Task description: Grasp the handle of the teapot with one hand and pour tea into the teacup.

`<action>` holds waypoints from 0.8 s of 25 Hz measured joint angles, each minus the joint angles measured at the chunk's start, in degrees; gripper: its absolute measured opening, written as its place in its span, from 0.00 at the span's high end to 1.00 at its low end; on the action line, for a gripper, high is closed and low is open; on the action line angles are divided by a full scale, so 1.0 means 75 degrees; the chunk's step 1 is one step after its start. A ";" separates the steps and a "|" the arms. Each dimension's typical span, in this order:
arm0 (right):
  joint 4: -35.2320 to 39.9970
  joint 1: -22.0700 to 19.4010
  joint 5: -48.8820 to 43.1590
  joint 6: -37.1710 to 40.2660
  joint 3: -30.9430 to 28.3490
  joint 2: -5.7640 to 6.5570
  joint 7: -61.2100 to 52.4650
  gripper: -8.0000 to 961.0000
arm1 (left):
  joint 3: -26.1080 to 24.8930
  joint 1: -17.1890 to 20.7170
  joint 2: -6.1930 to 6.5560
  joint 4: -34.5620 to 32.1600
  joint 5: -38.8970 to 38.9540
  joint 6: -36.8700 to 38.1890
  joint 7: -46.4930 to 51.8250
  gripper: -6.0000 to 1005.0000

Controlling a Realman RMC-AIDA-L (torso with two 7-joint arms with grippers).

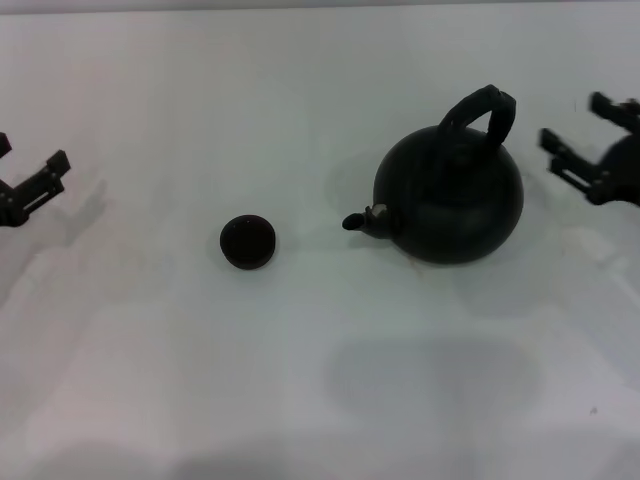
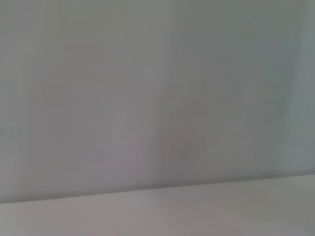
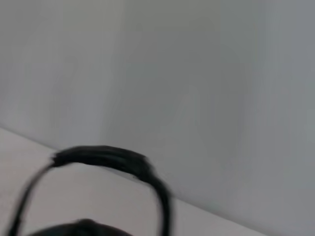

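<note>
The teapot (image 1: 450, 195) is a round matte black pot standing upright right of centre in the head view, its spout (image 1: 362, 220) pointing left. Its thick black arched handle (image 1: 482, 112) stands up over the lid. The handle also shows in the right wrist view (image 3: 106, 158), with a bit of the lid below it. The small dark teacup (image 1: 247, 241) stands upright to the left of the spout, apart from the pot. My right gripper (image 1: 578, 128) is open, just right of the handle and not touching it. My left gripper (image 1: 28, 158) is open at the far left edge, well away from the cup.
Everything stands on a plain white table (image 1: 320, 380). The left wrist view shows only the white table surface (image 2: 157, 216) and a pale wall (image 2: 157, 88) behind it. Nothing else stands near the pot or cup.
</note>
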State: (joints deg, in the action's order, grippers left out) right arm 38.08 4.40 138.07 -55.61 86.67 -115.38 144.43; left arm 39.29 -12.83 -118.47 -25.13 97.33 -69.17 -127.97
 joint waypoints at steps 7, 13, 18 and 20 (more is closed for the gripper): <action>-0.1417 0.0097 -0.0005 -0.1046 -0.2063 -0.0003 0.0737 0.22 | -0.0001 0.0052 -0.0010 0.0006 0.0853 -0.0051 -0.0575 0.14; -0.2820 0.0557 0.0002 -0.1884 -0.3678 -0.0021 0.2123 0.22 | 0.0000 -0.0005 -0.0023 0.0195 0.1385 0.0024 -0.1090 0.14; -0.3253 0.0752 0.0019 -0.2007 -0.4265 -0.0058 0.2588 0.22 | 0.0000 -0.0086 -0.0034 0.0396 0.1746 -0.0006 -0.1471 0.14; -0.3444 0.0888 0.0024 -0.2016 -0.4509 -0.0061 0.2589 0.22 | 0.0000 -0.0101 -0.0039 0.0439 0.1819 -0.0011 -0.1557 0.14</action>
State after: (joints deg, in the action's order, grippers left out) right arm 12.25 11.06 138.25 -70.73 52.86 -115.84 163.85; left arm 39.29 -13.58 -118.76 -21.84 110.97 -69.26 -139.65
